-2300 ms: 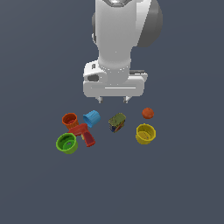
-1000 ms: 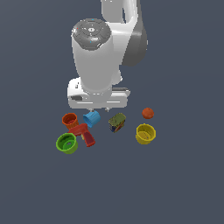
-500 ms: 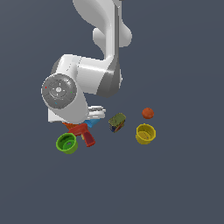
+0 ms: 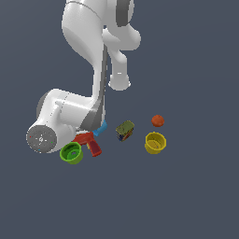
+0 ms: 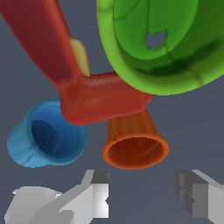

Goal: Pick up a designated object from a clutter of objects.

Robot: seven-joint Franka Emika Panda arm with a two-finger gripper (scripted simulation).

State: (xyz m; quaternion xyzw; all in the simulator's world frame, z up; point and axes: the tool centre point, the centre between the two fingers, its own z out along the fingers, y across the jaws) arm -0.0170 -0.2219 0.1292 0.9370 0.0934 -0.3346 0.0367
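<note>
Standing upright — ribbed orange-red cup (image 5: 133, 142), rimmed mouth

The white, glossy, jointed robot arm (image 4: 93, 56) descends from the top of the exterior view, folds at a rounded elbow, and ends in a wrist housing at the lower part of the exterior view's left. In the wrist view, the two-fingered grey metal gripper (image 5: 142, 197) has its jaws spread apart, with nothing between the fingers (image 5: 94, 194).
</note>
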